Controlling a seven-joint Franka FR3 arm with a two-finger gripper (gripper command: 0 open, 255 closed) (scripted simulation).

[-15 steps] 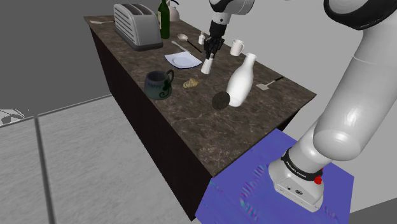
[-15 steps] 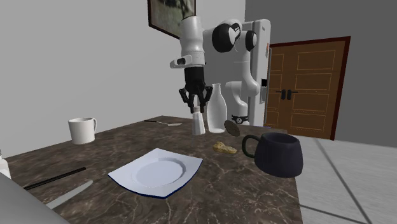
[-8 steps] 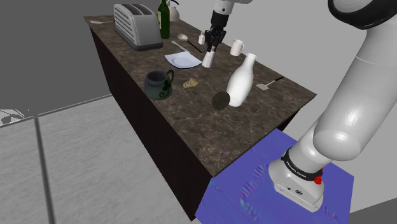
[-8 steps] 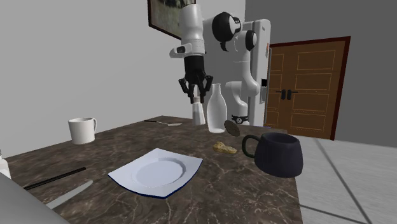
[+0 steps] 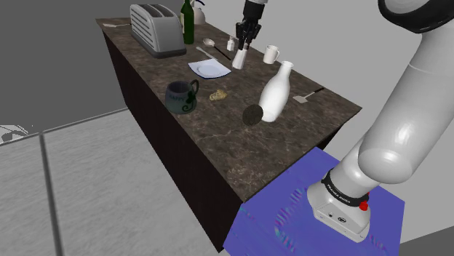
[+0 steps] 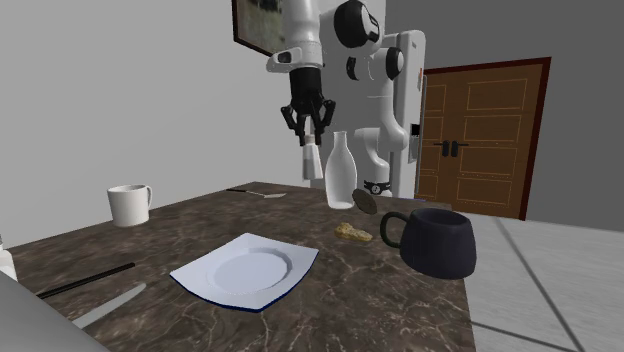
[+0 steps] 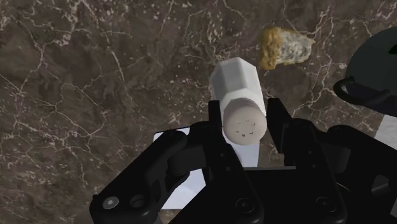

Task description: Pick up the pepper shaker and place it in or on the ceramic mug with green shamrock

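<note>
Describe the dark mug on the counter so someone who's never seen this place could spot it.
Find the long dark marbled counter, with a silver toaster at its far end. Along the edge facing the open floor, past the white plate, the mug sits beside a yellowish morsel. It is dark, squat, with a green mark, unlike the small white cup.

Dark veined counter (image 5: 218, 142) with plate (image 5: 209, 68), mug (image 5: 180, 96), toaster (image 5: 156, 29)

The white arm (image 5: 404, 102) stands up from its base at the shoulder view's lower right and reaches up and to the left. Its wrist points straight down. The black gripper (image 6: 309, 133) hangs in the air, its fingers (image 7: 278, 119) closed against the cap end of a white shaker (image 7: 236, 86).
</note>
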